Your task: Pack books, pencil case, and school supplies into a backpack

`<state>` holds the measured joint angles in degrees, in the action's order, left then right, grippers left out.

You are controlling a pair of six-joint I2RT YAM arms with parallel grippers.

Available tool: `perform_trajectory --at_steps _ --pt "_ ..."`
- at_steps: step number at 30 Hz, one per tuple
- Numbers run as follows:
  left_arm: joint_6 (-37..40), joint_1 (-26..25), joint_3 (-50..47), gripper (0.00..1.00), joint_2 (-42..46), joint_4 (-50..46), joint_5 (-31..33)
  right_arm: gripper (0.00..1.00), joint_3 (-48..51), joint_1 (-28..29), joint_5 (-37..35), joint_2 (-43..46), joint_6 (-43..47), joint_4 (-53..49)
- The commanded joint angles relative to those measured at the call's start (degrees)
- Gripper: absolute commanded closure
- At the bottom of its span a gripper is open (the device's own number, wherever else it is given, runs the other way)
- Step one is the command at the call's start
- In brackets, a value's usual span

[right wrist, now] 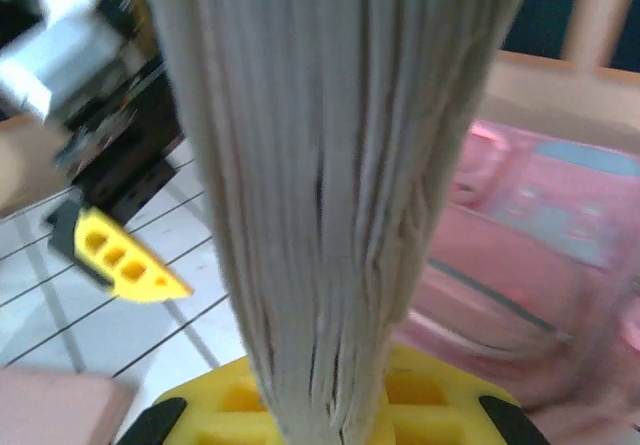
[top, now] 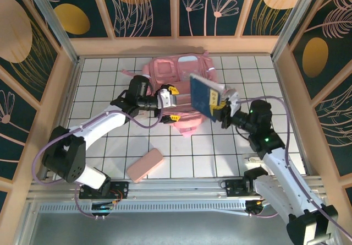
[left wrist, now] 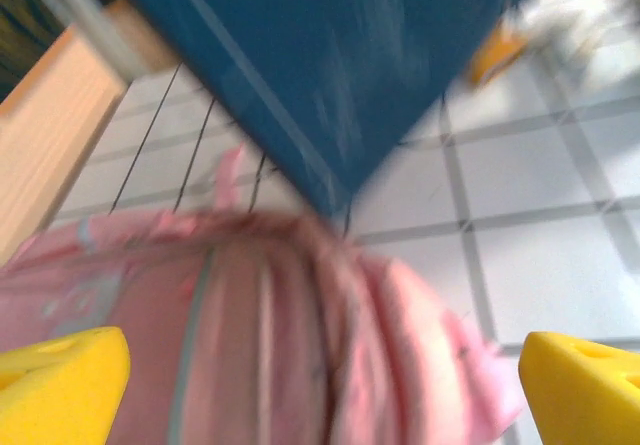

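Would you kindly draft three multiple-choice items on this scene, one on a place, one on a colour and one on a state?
1. Where does the pencil case lie, relative to the backpack?
A. inside it
B. on the table, apart from it, toward the near edge
C. on top of it

2. What colour is the label on the cover of the book?
A. yellow
B. green
C. white

3. How is the left hand?
A. shut on the book
B. shut on the pencil case
C. open, holding nothing

Answers:
1 B: it rests on bare tiles, well clear of the backpack.
2 A: a yellow rectangle shows on the blue cover that the right hand holds up.
3 C: its yellow fingers stand wide apart in the left wrist view, gripping nothing.
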<state>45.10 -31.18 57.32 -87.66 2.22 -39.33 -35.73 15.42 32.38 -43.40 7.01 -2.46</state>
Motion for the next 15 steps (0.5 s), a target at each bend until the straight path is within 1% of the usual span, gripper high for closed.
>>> perform_trajectory --at_steps 1,3,5,7,10,12,13,15 --pt "13.02 -1.92 1.52 0.01 -3.87 -3.73 14.14 1.0 -4.29 -4.99 -5.02 -1.92 -2.96 -7.79" --pt "17.05 -2.5 5.76 0.03 -7.08 -9.72 13.97 1.0 -6.14 -7.7 -6.65 -3.26 -3.5 -10.92" --pt "19.05 -3.06 8.18 0.09 -9.66 -12.85 14.72 1.0 -7.67 -10.32 -4.89 -4.31 -3.56 -12.85" --pt "19.22 -3.39 8.55 0.19 -11.68 -12.17 15.99 1.0 -8.81 -11.71 -2.86 -5.08 -3.75 -14.43" --pt "18.81 -3.41 9.13 0.39 -13.83 -11.42 16.41 1.0 -9.78 -11.9 -0.42 -5.7 -3.86 -15.95" --pt "18.87 -3.48 10.2 0.47 -15.15 -12.78 15.42 1.0 -9.73 -11.82 1.1 -5.88 -4.03 -16.34" --pt "19.02 -3.53 10.76 0.48 -15.82 -13.89 14.64 1.0 -9.72 -11.95 1.42 -5.88 -4.1 -16.66" --pt "19.76 -3.53 11.73 0.46 -16.96 -16.47 12.59 1.0 -9.54 -11.92 1.9 -5.86 -3.83 -16.96"
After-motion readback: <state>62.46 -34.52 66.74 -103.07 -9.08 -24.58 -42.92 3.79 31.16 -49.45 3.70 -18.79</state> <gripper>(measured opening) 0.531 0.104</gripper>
